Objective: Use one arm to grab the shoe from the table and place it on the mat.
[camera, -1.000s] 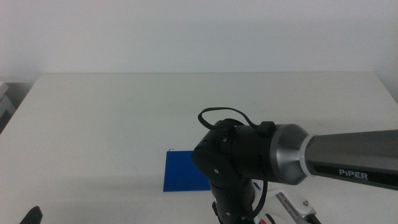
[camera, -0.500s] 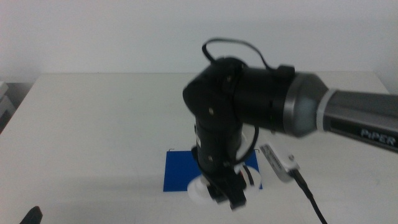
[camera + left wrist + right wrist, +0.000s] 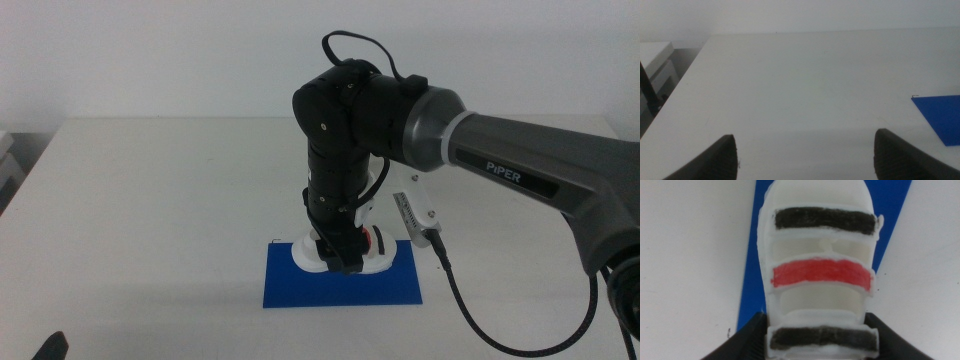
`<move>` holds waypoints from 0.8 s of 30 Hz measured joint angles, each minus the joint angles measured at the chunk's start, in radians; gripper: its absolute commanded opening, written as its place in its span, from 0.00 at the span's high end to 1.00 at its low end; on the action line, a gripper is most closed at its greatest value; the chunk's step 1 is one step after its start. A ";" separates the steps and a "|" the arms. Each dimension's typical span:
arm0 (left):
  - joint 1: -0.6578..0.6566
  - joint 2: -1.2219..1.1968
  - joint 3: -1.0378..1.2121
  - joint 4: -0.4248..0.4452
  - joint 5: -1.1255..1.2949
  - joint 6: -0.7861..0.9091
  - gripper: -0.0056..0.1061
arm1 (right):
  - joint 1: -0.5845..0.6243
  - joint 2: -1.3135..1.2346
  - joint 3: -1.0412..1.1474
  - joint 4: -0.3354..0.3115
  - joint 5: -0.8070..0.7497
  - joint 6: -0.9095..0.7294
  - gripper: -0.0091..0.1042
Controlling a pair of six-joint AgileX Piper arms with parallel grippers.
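My right arm (image 3: pixel 520 170) reaches in from the right and points straight down over the mat. Its gripper (image 3: pixel 338 258) is shut on the small white shoe (image 3: pixel 378 250), gripping both sides. The shoe is held a little above the far edge of the dark-blue mat (image 3: pixel 340 288). In the right wrist view the shoe (image 3: pixel 820 272) with its black and red stripes fills the space between the jaws of the gripper (image 3: pixel 817 330), with the mat (image 3: pixel 751 280) beneath it. My left gripper (image 3: pixel 805 160) is open and empty, waiting at the near left (image 3: pixel 50 347).
The white table (image 3: pixel 150 200) stretches around the mat. A black cable (image 3: pixel 470 310) trails from the right arm's wrist camera (image 3: pixel 415 215) over the near right. A grey-white object (image 3: pixel 655 65) stands off the table's left edge. The mat's corner (image 3: pixel 940 117) shows in the left wrist view.
The right arm has swung from the table's near edge back over the mat, carrying the shoe, and has raised it above the mat's far edge. The left gripper has not moved.
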 measured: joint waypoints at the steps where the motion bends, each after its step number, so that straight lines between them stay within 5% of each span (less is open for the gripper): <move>1: 0.000 0.000 0.000 0.000 0.000 0.000 0.11 | 0.000 0.003 -0.001 0.000 0.001 0.000 0.81; 6: 0.000 0.000 0.000 0.000 0.000 0.000 0.11 | 0.000 0.003 -0.006 0.002 0.002 -0.105 0.81; 12: 0.000 0.000 0.000 0.000 0.000 0.000 0.11 | 0.000 0.003 -0.006 0.006 0.003 -0.421 0.81; 24: 0.000 0.000 0.000 0.000 0.000 0.000 0.11 | 0.000 0.003 -0.006 0.009 0.011 -1.358 0.81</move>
